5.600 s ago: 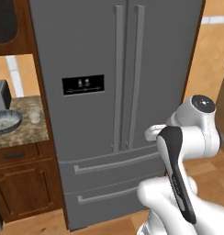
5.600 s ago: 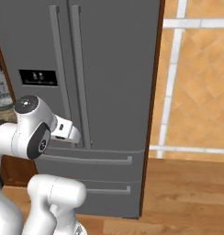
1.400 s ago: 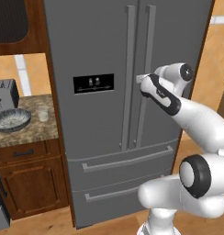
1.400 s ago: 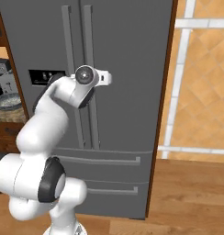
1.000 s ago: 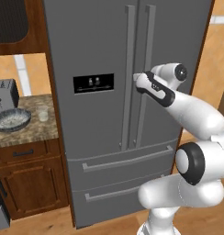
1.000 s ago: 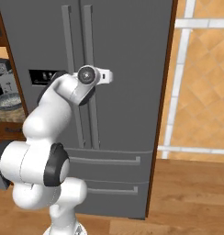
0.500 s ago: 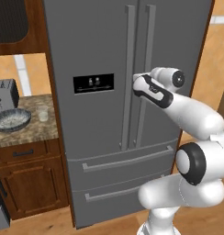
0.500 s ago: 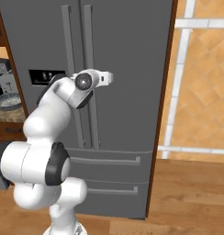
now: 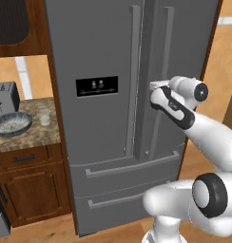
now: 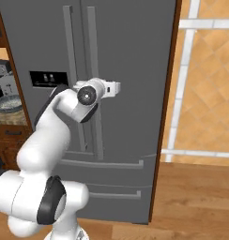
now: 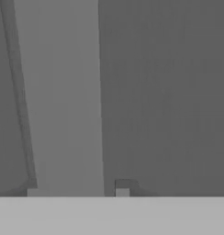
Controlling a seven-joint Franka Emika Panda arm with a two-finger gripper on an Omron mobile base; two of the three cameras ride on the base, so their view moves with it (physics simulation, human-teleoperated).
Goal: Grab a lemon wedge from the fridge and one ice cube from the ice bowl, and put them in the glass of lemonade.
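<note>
Straddling the right door's vertical handle [image 11: 63, 96], the gripper [image 11: 77, 192] is seen with one fingertip [image 11: 122, 189] on each side; whether the handle is clamped cannot be told. The fridge's right door stands slightly open, its handle's long axis upright, the lemon wedge presumably inside.

Kitchen corner, left and right of the big steel appliance.

At left: speckled stone counter [image 9: 27, 137] over a dark wood cabinet [image 9: 30, 190] with a drawer on top and a door below; silver toaster [image 9: 6, 97] at the back of the counter by the left edge; dark cabinet door panel up in the top corner inside wood casing; tan wall with a white strip [image 9: 23, 76] between. At right: tan diamond-tiled wall [image 10: 210, 84] crossed by white trim [image 10: 184, 84], above a wood plank floor [image 10: 196, 197].
</note>
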